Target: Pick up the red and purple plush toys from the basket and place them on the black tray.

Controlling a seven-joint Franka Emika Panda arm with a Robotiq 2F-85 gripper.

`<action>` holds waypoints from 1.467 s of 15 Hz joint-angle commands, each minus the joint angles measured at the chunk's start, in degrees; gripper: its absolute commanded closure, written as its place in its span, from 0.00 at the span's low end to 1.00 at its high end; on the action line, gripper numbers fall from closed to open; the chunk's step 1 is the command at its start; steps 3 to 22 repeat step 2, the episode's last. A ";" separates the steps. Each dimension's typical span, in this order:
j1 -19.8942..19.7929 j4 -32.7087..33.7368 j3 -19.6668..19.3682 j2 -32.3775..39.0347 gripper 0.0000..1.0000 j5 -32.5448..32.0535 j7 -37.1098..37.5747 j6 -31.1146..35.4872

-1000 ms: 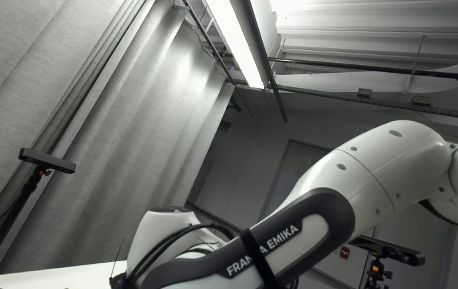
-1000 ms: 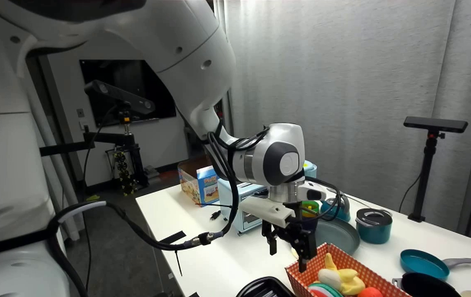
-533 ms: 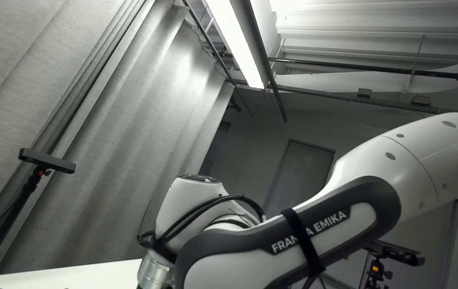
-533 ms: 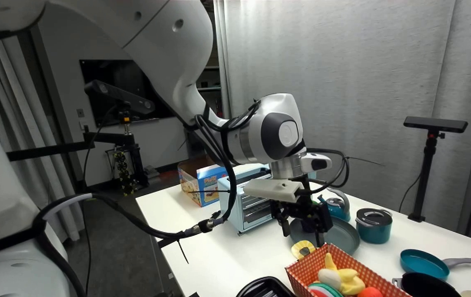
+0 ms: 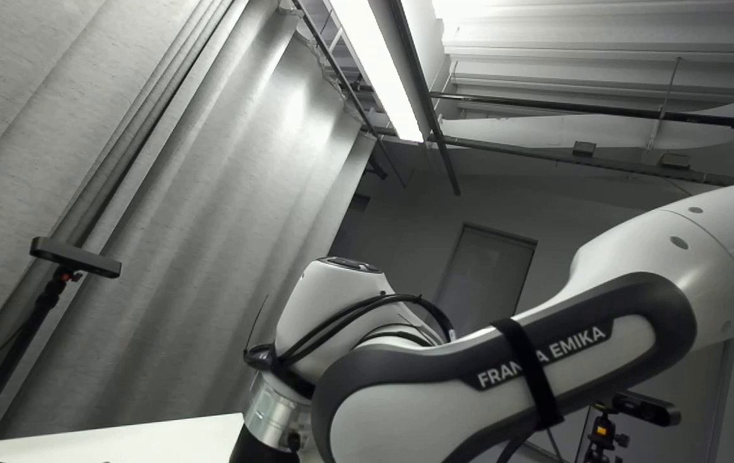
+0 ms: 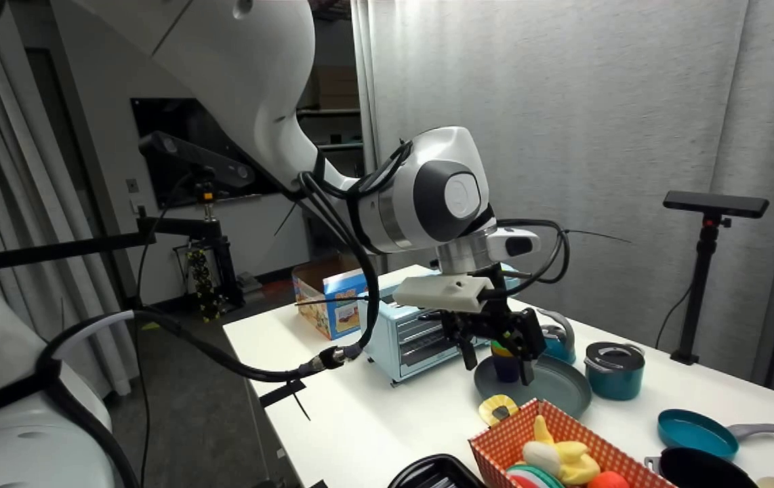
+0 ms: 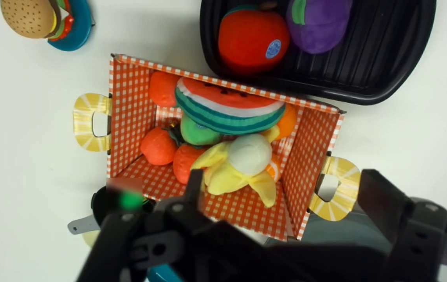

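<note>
A red plush toy (image 7: 253, 41) and a purple plush toy (image 7: 319, 25) lie side by side in the black tray (image 7: 380, 62), at the top of the wrist view. The red-checked basket (image 7: 313, 152) is beside the tray; in an exterior view the basket (image 6: 604, 440) and part of the tray (image 6: 421, 464) show at the bottom edge. The red and purple toys are out of view there. My gripper (image 7: 285, 172) is open with nothing between its fingers. In an exterior view the gripper (image 6: 499, 368) is raised above the table, behind the basket's far corner.
The basket holds a plush banana (image 7: 243, 172), a watermelon slice (image 7: 231, 105) and several other plush fruits. A grey plate (image 6: 560, 386) with stacked cups (image 6: 505, 366), a pot (image 6: 614, 369), a pan (image 6: 695, 434) and a toaster oven (image 6: 407, 339) stand around. A toy burger (image 7: 29, 17) lies at top left.
The arm has lifted and drawn back; the gripper has risen away from the tray and the basket's near corner. It stays open. The basket and its contents have not moved.
</note>
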 commanded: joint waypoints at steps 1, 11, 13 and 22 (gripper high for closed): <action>-0.89 0.02 0.90 -0.02 0.00 0.27 -0.20 -0.05; -0.89 0.01 0.90 -0.02 0.00 0.27 -0.20 -0.05; -0.89 0.01 0.90 -0.02 0.00 0.27 -0.20 -0.05; -0.89 0.01 0.90 -0.02 0.00 0.27 -0.20 -0.05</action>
